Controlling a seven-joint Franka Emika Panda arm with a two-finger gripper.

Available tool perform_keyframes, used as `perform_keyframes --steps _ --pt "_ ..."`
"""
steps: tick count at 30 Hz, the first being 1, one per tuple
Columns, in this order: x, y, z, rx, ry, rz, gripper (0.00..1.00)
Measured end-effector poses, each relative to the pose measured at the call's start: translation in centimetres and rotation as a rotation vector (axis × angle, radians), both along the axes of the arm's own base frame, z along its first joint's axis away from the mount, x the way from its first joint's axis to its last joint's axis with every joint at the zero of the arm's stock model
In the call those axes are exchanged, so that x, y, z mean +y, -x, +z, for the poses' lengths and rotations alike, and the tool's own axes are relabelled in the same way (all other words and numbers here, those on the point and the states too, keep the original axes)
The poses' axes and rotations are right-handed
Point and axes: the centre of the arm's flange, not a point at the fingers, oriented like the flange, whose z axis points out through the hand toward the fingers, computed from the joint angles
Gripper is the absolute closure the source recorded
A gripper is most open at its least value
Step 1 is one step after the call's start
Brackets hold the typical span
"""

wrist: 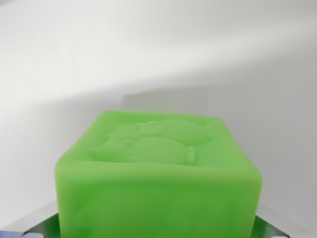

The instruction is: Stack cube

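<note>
A green cube (158, 168) with a raised animal relief on its top face fills the lower half of the wrist view, very close to the camera. My gripper (157, 225) is shut on the cube. Metallic fingers (42, 224) press against its lower left and lower right sides, and only their edges show at the bottom corners. No second cube is visible in this view. The cube hides whatever lies directly below it.
Behind the cube there is only a plain white surface (158, 54), with a soft grey shadow band running across the middle of the view.
</note>
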Motion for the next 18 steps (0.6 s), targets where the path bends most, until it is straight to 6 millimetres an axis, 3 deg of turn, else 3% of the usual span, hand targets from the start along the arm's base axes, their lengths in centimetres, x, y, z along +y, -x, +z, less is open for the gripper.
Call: perform_keyframes --steps 18 --pt "0.0 0.0 4.5 -0.003 0.001 0.001 1.00"
